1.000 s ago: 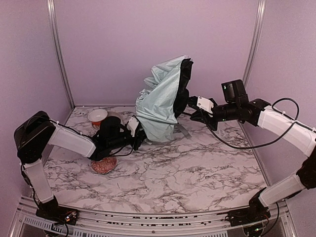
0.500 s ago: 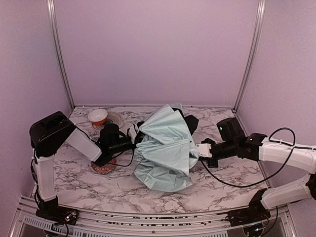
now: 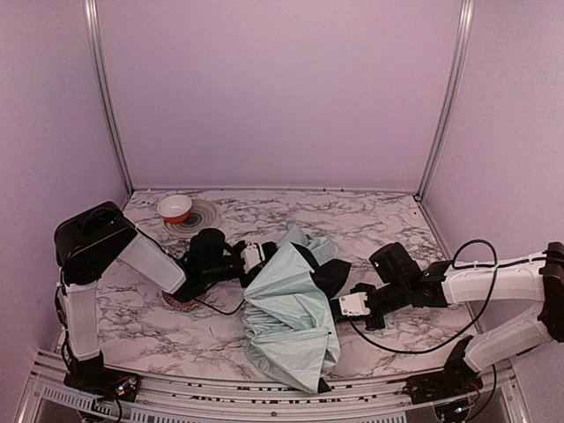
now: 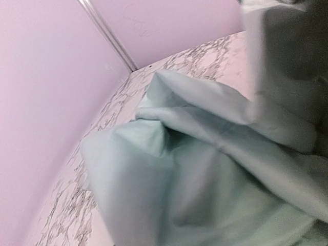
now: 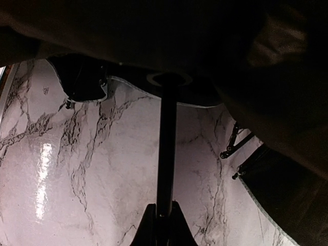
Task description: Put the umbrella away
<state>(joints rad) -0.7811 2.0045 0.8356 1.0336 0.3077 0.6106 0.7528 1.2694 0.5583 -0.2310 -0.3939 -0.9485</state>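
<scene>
The umbrella [image 3: 291, 313] lies collapsed on the marble table, its pale mint-green fabric spread toward the front edge and its black lining showing at the top right. My left gripper [image 3: 256, 256] is pressed into the fabric at the umbrella's far left end. Its fingers are buried there, and the left wrist view shows mint fabric [image 4: 205, 169], purple wall and marble table. My right gripper [image 3: 348, 304] is at the umbrella's right side. In the right wrist view it [image 5: 164, 223] is shut on the thin black shaft [image 5: 166, 148], under the dark lining. The handle is hidden.
A white and orange bowl [image 3: 174, 208] sits on a grey plate [image 3: 204, 214] at the back left. A red patterned bowl [image 3: 179, 300] lies under my left forearm. Purple walls close in the back and both sides. Loose rib ends [image 5: 233, 143] hang near the shaft.
The umbrella came down from raised at the back to lying flat near the front of the table. Both grippers moved down and toward the front with it.
</scene>
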